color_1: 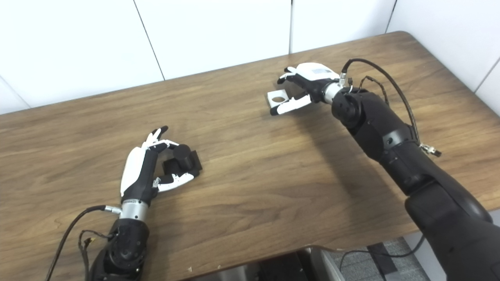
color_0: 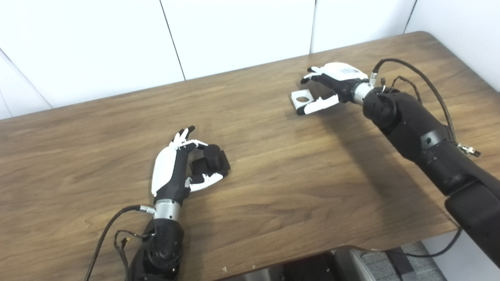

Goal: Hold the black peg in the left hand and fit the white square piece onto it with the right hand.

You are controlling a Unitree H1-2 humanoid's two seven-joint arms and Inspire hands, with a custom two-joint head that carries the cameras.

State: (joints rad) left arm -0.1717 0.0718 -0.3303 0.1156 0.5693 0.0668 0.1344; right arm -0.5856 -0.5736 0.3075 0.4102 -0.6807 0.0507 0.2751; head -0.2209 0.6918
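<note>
The black peg (color_0: pixel 213 157), a short cylinder on a square black base, stands on the wooden table (color_0: pixel 281 187) at centre left. My left hand (color_0: pixel 172 169) lies just left of it, fingers curved over its far side and thumb along its near side, holding it between them. The white square piece (color_0: pixel 301 97), flat with a round hole, lies on the table at the far right. My right hand (color_0: pixel 336 82) hovers at its right edge, open, with the fingers beyond it and the thumb (color_0: pixel 318 104) stretched along its near side.
White wall panels (color_0: pixel 234 35) rise behind the table's far edge. Loose cables (color_0: pixel 414 74) loop off both wrists. The table's near edge runs along the bottom, with a grey chair (color_0: pixel 386 265) below it at right.
</note>
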